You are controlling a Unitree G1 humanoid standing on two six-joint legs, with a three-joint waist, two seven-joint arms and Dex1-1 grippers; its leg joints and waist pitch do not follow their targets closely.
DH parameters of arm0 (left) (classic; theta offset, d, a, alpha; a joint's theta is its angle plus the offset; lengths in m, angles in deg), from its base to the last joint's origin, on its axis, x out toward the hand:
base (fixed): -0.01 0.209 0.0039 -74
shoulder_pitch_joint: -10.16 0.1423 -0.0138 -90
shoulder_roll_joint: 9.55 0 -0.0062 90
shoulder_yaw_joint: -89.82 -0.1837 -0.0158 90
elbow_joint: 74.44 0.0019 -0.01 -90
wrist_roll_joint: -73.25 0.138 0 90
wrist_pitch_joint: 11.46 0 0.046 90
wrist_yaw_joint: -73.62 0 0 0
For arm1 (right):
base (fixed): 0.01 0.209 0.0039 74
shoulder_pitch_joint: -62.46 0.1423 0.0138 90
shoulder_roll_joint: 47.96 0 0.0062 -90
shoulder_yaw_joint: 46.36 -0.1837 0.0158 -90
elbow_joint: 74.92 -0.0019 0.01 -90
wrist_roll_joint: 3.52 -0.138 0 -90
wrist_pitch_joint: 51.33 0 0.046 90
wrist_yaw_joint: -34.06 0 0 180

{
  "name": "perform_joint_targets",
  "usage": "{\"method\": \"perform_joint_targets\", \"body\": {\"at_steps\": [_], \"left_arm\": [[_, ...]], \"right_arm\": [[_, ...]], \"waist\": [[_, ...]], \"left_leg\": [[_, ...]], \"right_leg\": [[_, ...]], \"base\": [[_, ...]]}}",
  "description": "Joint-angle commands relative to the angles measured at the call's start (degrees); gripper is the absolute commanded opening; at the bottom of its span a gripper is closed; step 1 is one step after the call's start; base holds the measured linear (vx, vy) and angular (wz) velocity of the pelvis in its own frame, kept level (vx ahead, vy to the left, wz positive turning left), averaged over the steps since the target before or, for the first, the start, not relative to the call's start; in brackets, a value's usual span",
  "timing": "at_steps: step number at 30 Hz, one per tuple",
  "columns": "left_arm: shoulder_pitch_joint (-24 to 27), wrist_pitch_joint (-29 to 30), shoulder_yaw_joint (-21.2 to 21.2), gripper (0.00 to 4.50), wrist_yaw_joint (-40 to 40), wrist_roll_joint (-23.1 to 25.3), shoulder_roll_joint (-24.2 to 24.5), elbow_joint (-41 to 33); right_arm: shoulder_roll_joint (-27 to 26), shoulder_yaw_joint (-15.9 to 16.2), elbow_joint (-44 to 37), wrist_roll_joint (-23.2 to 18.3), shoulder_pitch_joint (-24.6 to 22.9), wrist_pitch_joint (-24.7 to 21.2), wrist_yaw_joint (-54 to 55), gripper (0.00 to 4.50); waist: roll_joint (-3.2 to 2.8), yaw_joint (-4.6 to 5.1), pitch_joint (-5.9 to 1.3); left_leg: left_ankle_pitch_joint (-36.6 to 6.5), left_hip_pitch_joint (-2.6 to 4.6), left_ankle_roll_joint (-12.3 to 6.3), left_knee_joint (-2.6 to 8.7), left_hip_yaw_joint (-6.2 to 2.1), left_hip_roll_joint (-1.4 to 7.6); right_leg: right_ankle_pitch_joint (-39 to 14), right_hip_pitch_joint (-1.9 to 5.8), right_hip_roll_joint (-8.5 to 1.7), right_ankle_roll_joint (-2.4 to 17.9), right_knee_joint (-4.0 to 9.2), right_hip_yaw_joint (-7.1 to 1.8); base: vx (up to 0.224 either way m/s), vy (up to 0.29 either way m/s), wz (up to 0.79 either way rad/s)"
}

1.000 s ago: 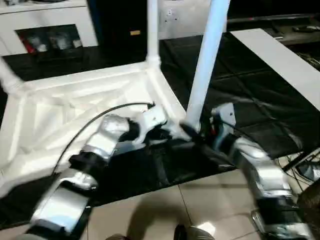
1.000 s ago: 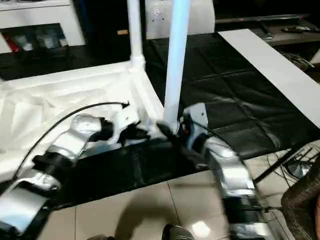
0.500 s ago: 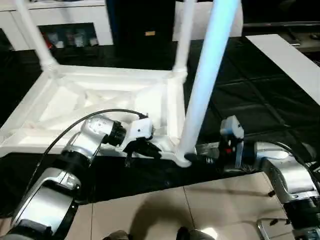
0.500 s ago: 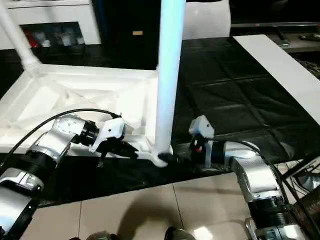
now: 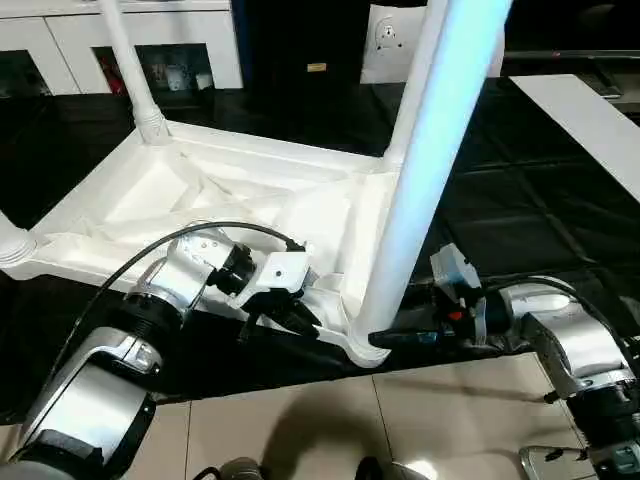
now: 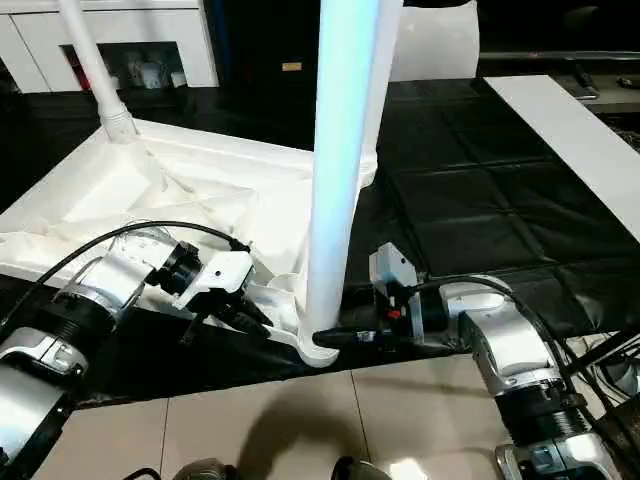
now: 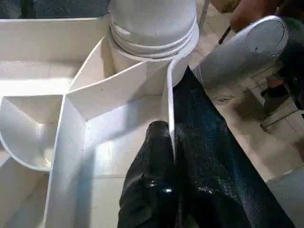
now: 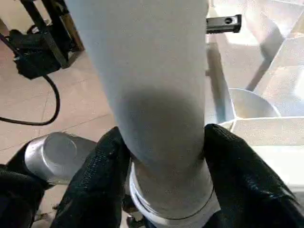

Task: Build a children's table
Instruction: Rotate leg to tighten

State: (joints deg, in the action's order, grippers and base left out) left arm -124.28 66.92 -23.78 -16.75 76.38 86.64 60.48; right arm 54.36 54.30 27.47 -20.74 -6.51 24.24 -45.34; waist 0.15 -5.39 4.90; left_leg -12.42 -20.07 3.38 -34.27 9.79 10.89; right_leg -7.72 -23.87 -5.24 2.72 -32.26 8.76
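Observation:
The white table top (image 5: pixel 200 190) lies upside down on a black mat, ribs facing up, with legs standing in its corner sockets. The nearest leg (image 5: pixel 420 180) rises from the front corner socket (image 5: pixel 362 345). My right gripper (image 5: pixel 392 338) reaches in from the right at this leg's base. In the right wrist view its two black fingers (image 8: pixel 107 166) press on either side of the leg (image 8: pixel 156 71). My left gripper (image 5: pixel 295 318) is shut on the thin rim wall (image 7: pixel 169 95) of the table top just left of that corner, one finger inside and one outside.
Two more legs stand at the far corners (image 5: pixel 125 60) (image 5: pixel 415 90), and a third at the left edge (image 5: pixel 12 240). White cabinets (image 5: pixel 190 40) line the back. A flat white panel (image 5: pixel 590 115) lies at the right. Tiled floor (image 5: pixel 300 430) begins at the mat's near edge; cables (image 6: pixel 610 350) lie at the right.
The camera has shifted, so the whole scene sits differently. My right gripper's fingers have drawn in onto the base of the near leg. My left gripper keeps its hold on the rim.

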Motion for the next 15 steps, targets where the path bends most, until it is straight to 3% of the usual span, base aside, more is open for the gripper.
{"method": "perform_joint_targets", "body": {"at_steps": [1,8,9,12,14,15], "left_arm": [[-1.1,-1.3,-2.4,0.00,-2.1,0.7,-0.7,-0.5],[-1.2,-1.7,-2.0,0.00,-2.1,1.0,-0.8,0.1],[-0.8,0.4,-0.4,0.00,-0.2,0.0,-1.7,-0.2],[-0.2,4.3,2.0,0.00,3.3,-2.1,-3.4,-1.5],[0.2,6.5,3.2,0.00,6.8,-2.7,-4.5,-2.2],[0.4,7.7,3.6,0.00,9.1,-2.6,-5.1,-2.6]], "right_arm": [[0.3,0.3,0.1,-0.6,1.2,0.7,-1.2,2.22],[0.1,0.8,-0.7,-0.9,0.5,0.2,-1.8,1.95],[-0.5,0.4,-2.5,-1.8,-0.9,-1.7,0.1,1.95],[-2.2,-0.2,-5.2,-2.0,-2.6,-4.3,4.9,1.95],[-4.4,-1.1,-7.2,-2.3,-3.8,-6.9,9.7,1.95],[-5.9,-1.5,-8.1,-2.1,-4.5,-8.2,13.0,1.95]], "waist": [[0.74,0.30,-4.64],[0.72,0.31,-4.63],[0.45,0.28,-4.57],[0.45,0.31,-4.45],[0.19,0.46,-4.21],[0.33,0.66,-4.09]], "left_leg": [[-2.7,-0.05,-6.01,3.65,-0.35,2.73],[-2.5,-0.08,-6.04,3.62,-0.36,2.72],[-2.6,-0.07,-6.00,3.66,-0.42,2.76],[-2.9,-0.05,-5.67,3.77,-0.43,2.88],[-4.1,0.05,-4.76,3.94,-0.50,2.89],[-5.9,0.18,-3.76,4.02,-0.50,2.59]], "right_leg": [[-17.6,4.26,-4.33,8.4,3.07,-4.07],[-17.3,4.25,-4.21,8.1,3.09,-4.04],[-17.4,4.23,-4.23,8.1,3.10,-4.00],[-17.4,4.27,-4.15,8.1,3.26,-4.03],[-19.3,4.18,-4.17,7.7,3.66,-3.94],[-22.8,4.20,-4.24,6.5,4.27,-3.72]], "base": [[0.000,0.000,0.00],[0.000,0.000,0.00],[0.000,0.000,0.00],[0.000,0.000,0.00],[0.000,0.000,0.00],[0.000,0.000,0.00]]}}
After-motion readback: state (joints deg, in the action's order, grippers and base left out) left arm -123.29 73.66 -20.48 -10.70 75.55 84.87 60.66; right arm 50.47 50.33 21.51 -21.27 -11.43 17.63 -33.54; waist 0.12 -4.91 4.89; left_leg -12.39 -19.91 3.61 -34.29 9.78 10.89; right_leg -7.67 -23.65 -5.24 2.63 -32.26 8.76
